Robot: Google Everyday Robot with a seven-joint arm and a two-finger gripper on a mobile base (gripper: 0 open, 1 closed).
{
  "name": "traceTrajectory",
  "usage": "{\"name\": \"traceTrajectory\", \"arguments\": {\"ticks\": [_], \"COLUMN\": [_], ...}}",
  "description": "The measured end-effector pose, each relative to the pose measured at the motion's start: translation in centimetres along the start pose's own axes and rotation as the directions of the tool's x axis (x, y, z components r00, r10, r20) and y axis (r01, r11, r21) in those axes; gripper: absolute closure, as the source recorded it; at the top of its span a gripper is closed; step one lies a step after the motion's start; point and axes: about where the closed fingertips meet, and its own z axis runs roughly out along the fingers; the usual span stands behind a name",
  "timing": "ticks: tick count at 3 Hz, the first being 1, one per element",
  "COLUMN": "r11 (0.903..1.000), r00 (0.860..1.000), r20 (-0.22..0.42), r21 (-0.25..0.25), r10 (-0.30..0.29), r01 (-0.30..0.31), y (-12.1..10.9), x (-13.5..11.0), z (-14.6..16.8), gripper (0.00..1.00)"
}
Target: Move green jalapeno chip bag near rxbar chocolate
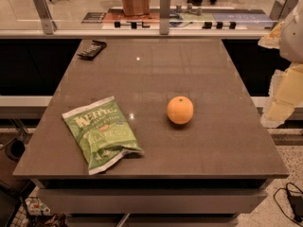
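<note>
Our gripper (283, 96) is parted, and it hangs far right of the green jalapeno chip bag (102, 134), which lies diagonally, top far-left.

green jalapeno chip bag (102, 134) with white ends, near left. orange fruit (180, 110) on grey-brown table (213, 141). black rxbar chocolate (92, 49) far left; cream gripper (284, 96) right.
</note>
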Motion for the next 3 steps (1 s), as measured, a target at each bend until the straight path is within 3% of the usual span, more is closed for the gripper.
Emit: {"name": "traceTrajectory", "arguments": {"ticks": [1, 3], "r11": [1.0000, 0.9997], "r00": [1.000, 0.992], "r20": [0.000, 0.125], "r21": [0.000, 0.021], "r10": [0.000, 0.009], "r01": [0.000, -0.012], "y": [0.0, -0.2], "x": [0.0, -3.0], "z": [0.0, 0.0], "gripper": [0.00, 0.00]}}
